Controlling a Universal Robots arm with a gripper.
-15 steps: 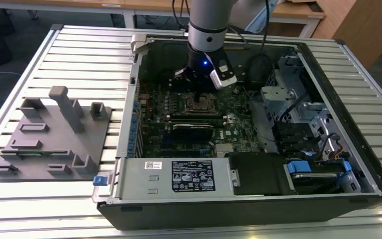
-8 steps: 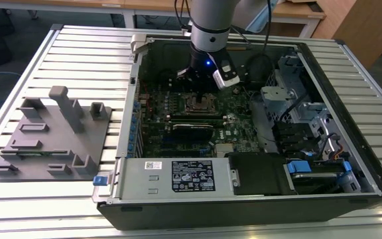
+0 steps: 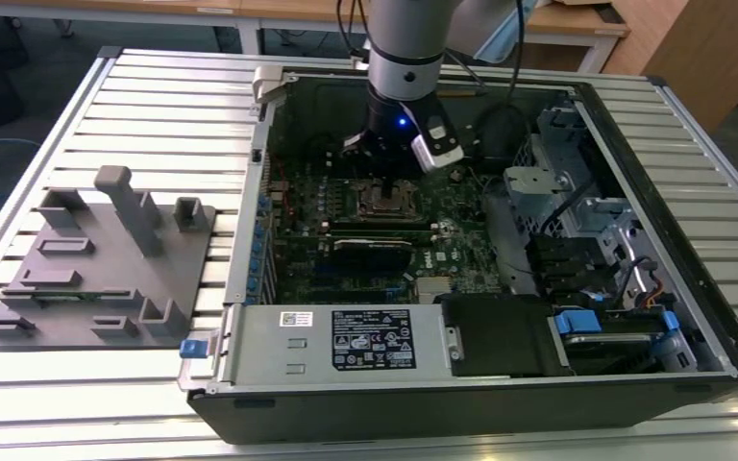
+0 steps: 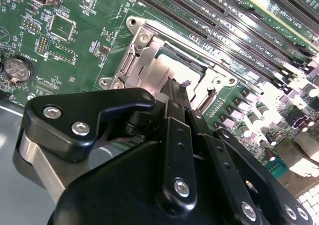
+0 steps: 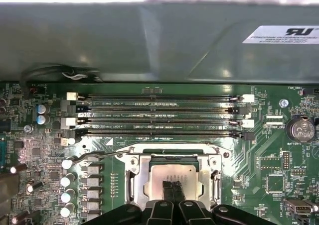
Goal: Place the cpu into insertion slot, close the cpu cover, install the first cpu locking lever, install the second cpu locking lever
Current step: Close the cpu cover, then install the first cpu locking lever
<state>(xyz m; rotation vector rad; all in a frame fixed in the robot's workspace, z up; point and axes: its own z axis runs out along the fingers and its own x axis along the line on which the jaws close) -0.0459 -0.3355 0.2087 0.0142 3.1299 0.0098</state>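
Exterior view of an open computer case (image 3: 472,408) lying on a slatted table (image 3: 151,96), with the robot arm (image 3: 407,48) reaching down inside. Its gripper (image 3: 388,178) hangs directly over the insertion slot (image 3: 388,200) on the green motherboard (image 3: 305,240). In the first wrist view, the cpu (image 5: 172,175) sits in the insertion slot, its silver top showing through the cut-out of the cpu cover (image 5: 133,177), which lies flat around it. The two black fingers (image 5: 168,190) are pressed together with nothing between them, tips over the cpu's top. Long memory slots (image 5: 159,115) run just beside the insertion slot; a grey fixture block (image 3: 100,279) stands well apart from it, outside the case
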